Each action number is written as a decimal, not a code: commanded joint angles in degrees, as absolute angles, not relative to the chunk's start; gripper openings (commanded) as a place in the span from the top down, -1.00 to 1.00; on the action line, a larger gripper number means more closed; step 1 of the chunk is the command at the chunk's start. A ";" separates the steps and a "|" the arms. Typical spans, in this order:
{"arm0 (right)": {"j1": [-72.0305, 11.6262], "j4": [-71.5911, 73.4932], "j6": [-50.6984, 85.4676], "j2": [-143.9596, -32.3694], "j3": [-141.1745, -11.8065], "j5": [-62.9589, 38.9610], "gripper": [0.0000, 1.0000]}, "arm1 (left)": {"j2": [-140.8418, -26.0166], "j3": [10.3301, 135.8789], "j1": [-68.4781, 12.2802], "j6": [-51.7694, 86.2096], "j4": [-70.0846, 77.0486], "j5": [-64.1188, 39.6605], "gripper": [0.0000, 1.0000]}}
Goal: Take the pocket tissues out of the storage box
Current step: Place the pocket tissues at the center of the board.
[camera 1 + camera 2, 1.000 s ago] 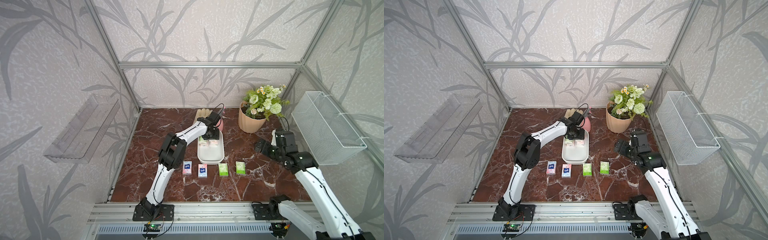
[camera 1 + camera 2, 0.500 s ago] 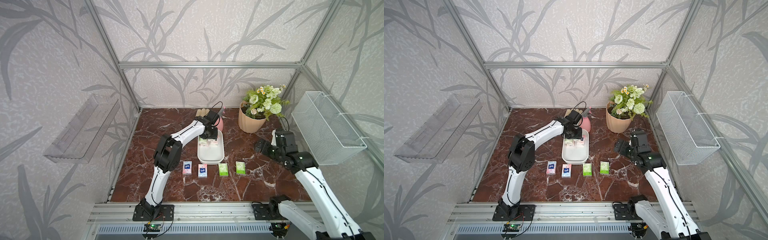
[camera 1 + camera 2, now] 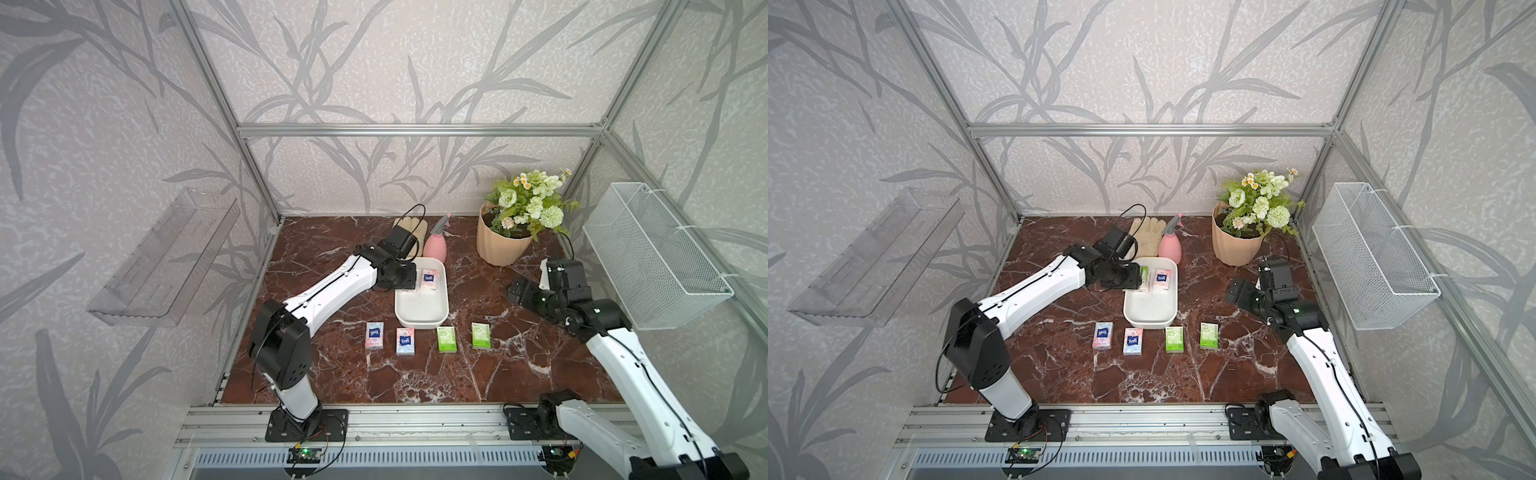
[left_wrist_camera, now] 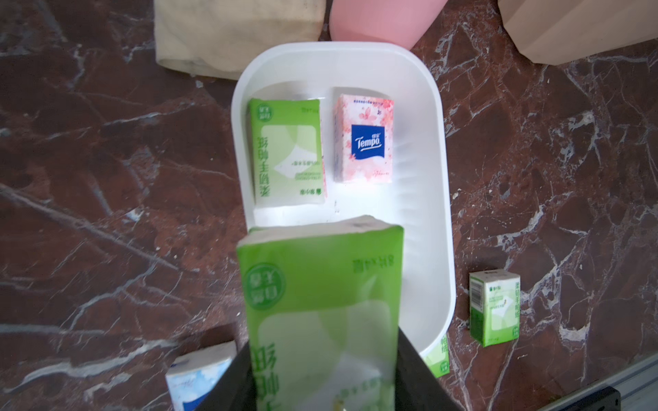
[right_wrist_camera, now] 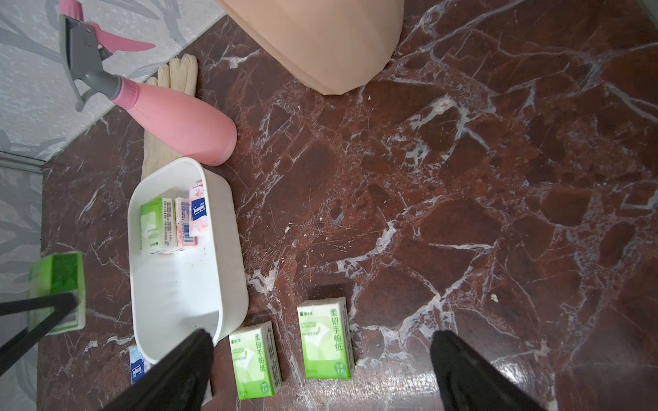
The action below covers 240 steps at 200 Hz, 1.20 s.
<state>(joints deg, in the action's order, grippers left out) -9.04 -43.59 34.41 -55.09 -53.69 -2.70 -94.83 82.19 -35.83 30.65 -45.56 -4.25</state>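
Left pincer (image 4: 324,350) clamped on green packet (image 4: 320,270), raised by storage box (image 4: 440,170) rim.
Right pincer (image 5: 322,336) jaws apart, empty; second green packet (image 4: 286,153) and pink packet (image 4: 363,138) lie inside box.

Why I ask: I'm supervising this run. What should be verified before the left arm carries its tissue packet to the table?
1. left gripper shut on the held green packet: ok.
2. Held packet lifted above the storage box rim: ok.
3. Bare marble table beside the row's end packet for setting down: ok.
4. right gripper open, away from the box: ok.
5. Box emptied: not ok; boxed green packet and boxed pink packet are inside.
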 commanded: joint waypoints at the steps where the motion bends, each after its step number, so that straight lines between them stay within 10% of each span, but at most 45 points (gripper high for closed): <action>1: -8.88 -41.88 33.88 -55.92 -53.79 -3.21 -0.98 | -88.22 76.85 -36.04 31.29 -50.49 -1.84 0.03; 93: -8.88 -40.76 32.78 -60.46 -55.46 -4.09 -0.98 | -65.41 58.37 -37.44 34.10 -62.64 -4.84 0.03; 240: -8.88 -41.22 33.32 -60.62 -56.41 -3.08 -0.98 | -62.78 38.31 -43.16 42.65 -48.87 -13.06 -0.01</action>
